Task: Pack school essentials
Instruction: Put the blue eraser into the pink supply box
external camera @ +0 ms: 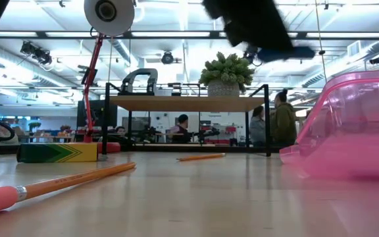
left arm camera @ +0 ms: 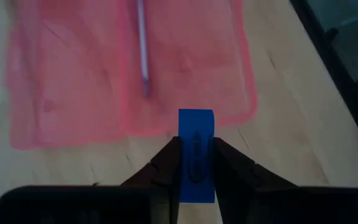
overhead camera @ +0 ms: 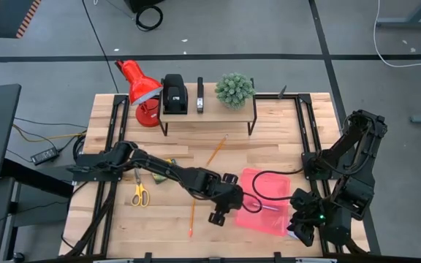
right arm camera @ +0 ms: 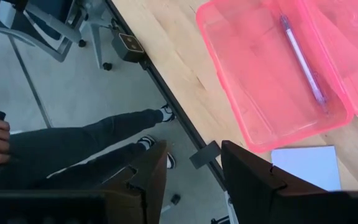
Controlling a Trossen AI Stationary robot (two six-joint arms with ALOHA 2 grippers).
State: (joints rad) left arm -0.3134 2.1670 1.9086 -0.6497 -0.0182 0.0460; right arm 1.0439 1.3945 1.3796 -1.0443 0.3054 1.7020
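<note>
My left gripper (overhead camera: 221,213) hangs over the table's near middle, just left of the open pink case (overhead camera: 265,199), and is shut on the small blue eraser (left arm camera: 196,134). In the low view the eraser (external camera: 296,51) shows high above the tabletop. A pinkish pen (left arm camera: 143,46) lies inside one half of the case. My right gripper (right arm camera: 194,163) stands open at the near right, over the table's edge, holding nothing. The pale notepad (right arm camera: 306,165) lies flat beside the case. Flat on the wood lie yellow-handled scissors (overhead camera: 139,191), two orange pencils (overhead camera: 216,150) (overhead camera: 193,215) and the crayon box (external camera: 58,153). My left gripper pinches the blue eraser by its two opposite long sides (left arm camera: 184,163) between its two fingers. The eraser's free end (left arm camera: 196,118) sticks out past the fingertips. The fingers slant down toward the pink case. The eraser is lifted clear of the table.
A shelf (overhead camera: 207,113) at the far edge carries black devices and a potted plant (overhead camera: 234,89), with a red lamp (overhead camera: 141,91) to its left. A person's legs (right arm camera: 92,140) show beyond the near right table edge. An orange pencil lies between scissors and case.
</note>
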